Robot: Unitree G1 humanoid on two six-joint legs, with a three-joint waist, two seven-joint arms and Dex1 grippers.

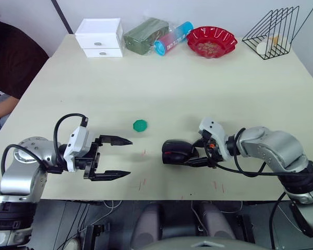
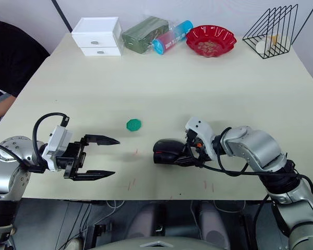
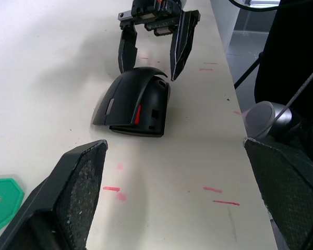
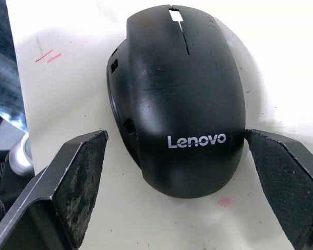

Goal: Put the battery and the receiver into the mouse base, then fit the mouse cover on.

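The mouse cover [image 4: 182,94], a glossy black shell with a white logo, lies on top of the mouse base [image 3: 138,129]. A red strip of the base shows at its front. This mouse [image 1: 177,150] rests near the table's front edge, right of centre. My right gripper [image 1: 194,154] is open at the mouse's rear, with a finger on each side and a gap to the left one only. My left gripper [image 1: 129,157] stands open and empty, well to the left of the mouse. The battery and the receiver are out of view.
A small green hexagonal dish [image 1: 140,125] lies between the grippers, slightly farther back. Along the far edge stand a white drawer box [image 1: 99,37], a green pack [image 1: 145,35], a blue tube [image 1: 173,37], a red bowl [image 1: 211,41] and a wire rack [image 1: 271,32]. A person [image 1: 10,57] sits at the left.
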